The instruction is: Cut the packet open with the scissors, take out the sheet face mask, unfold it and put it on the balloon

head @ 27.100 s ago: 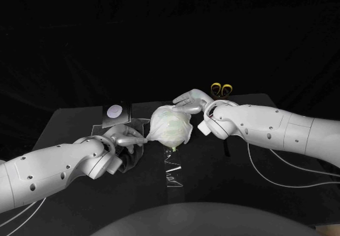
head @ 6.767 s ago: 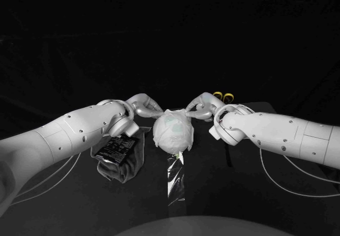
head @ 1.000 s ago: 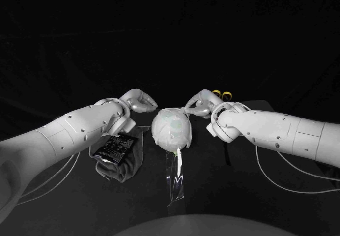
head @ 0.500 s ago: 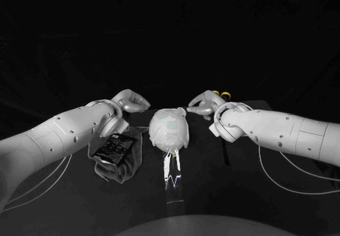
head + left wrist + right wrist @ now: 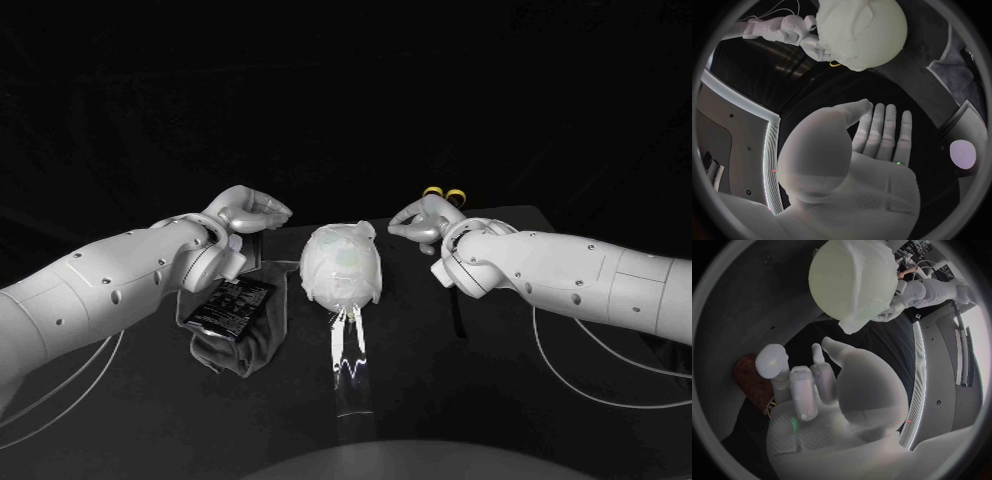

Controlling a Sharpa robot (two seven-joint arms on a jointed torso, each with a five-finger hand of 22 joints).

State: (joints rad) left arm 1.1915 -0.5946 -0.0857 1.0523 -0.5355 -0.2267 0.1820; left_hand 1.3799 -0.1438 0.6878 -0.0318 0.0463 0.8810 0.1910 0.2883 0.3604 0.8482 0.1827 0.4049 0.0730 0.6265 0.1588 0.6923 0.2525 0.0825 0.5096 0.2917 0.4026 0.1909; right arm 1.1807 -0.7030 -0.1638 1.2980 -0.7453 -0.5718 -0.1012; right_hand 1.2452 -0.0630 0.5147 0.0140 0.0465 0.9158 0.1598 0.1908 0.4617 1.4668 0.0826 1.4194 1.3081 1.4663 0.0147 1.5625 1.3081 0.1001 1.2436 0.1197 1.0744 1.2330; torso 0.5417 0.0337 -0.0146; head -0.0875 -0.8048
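Note:
The pale balloon (image 5: 342, 262) stands on a clear stand (image 5: 346, 358) at the table's middle, with the white sheet mask (image 5: 335, 250) draped over it. My left hand (image 5: 247, 210) hovers to its left, apart from it, fingers stretched out and holding nothing (image 5: 879, 131). My right hand (image 5: 423, 219) is off to the balloon's right, also apart, its fingers (image 5: 802, 382) loosely bent with nothing in them. The black cut packet (image 5: 231, 303) lies on a dark cloth (image 5: 245, 345) under my left forearm. The scissors' yellow handles (image 5: 443, 193) show behind my right hand.
A thin dark strip (image 5: 459, 318) lies on the table under my right forearm. White cables (image 5: 577, 372) hang from the right arm over the table's right side. The table's far edge (image 5: 505, 209) runs just behind the scissors.
Both hands have drawn back and outward from the balloon's top, letting go of the mask. The mask stays on the balloon.

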